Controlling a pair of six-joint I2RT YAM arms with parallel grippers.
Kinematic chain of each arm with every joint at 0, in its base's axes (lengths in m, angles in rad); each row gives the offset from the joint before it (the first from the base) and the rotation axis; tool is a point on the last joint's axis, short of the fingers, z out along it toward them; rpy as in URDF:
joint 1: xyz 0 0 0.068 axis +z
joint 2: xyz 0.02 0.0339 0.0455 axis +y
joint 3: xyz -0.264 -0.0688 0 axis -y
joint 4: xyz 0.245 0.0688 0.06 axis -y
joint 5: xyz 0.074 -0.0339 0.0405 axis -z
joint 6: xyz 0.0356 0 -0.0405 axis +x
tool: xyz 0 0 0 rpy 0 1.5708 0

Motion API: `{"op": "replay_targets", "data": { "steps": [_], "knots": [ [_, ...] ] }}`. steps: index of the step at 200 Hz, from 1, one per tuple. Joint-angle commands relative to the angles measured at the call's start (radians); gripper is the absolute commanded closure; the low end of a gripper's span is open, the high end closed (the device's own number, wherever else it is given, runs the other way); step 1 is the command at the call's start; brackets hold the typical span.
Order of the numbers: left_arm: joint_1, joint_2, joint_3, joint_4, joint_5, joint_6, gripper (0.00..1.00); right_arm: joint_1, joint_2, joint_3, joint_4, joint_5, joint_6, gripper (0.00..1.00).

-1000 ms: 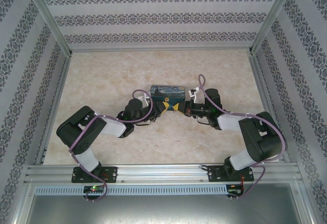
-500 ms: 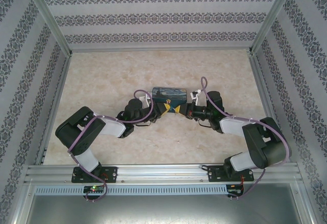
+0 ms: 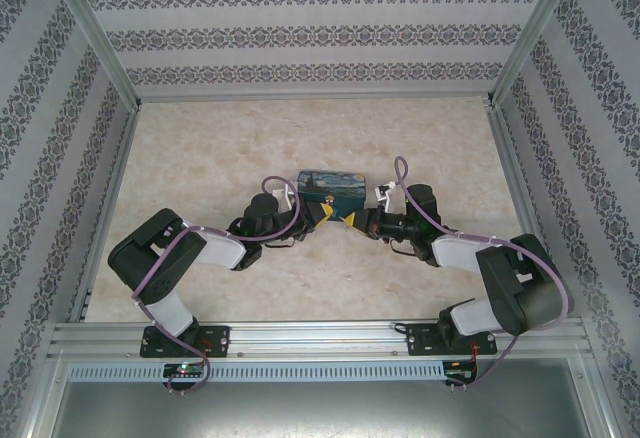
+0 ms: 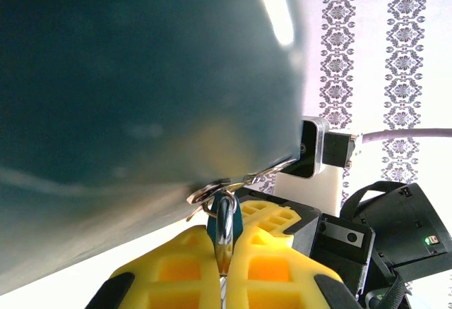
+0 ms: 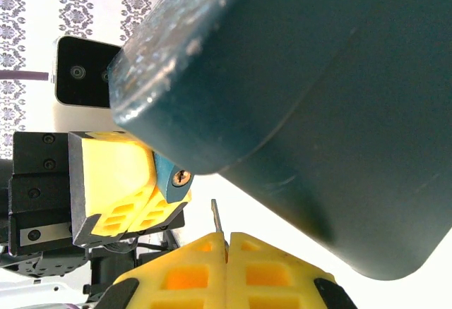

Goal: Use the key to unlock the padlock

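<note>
In the left wrist view my left gripper (image 4: 226,233) is shut on the padlock (image 4: 236,219). Its blue body sits between the yellow pads and its silvery shackle hooks through the metal hasp (image 4: 212,192) on the dark blue box (image 4: 141,76). The right wrist view shows my right gripper (image 5: 226,239) shut on the key (image 5: 215,219), whose thin blade points up from the pads. The padlock (image 5: 173,178) shows its brass keyhole a short way up and left of the key tip, and the two are apart. From above, both grippers (image 3: 322,213) (image 3: 351,221) meet just in front of the box (image 3: 332,184).
The painted box lies mid-table and stands just behind both sets of fingers. Patterned walls and metal rails (image 3: 100,58) close off the table on the left, right and back. The left arm's yellow fingers (image 5: 116,175) stand directly opposite the right gripper.
The right gripper has moved slightly toward the near edge, opening a small gap from the left gripper. The left arm has barely moved.
</note>
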Motion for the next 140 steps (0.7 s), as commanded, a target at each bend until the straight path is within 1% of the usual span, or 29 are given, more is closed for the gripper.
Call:
{"op": "replay_targets", "data": {
  "steps": [1,66,140],
  "knots": [
    [0.004,-0.031,-0.003,0.017,0.022,0.027,1.0,0.013,-0.01,0.023,0.01,0.012,0.001,1.0],
    [0.004,-0.032,-0.004,0.017,0.023,0.027,1.0,0.056,0.016,0.064,0.011,0.037,0.01,1.0],
    [0.004,-0.028,-0.012,0.019,0.023,0.028,1.0,0.048,0.002,0.076,-0.028,0.043,-0.009,1.0]
  ]
}}
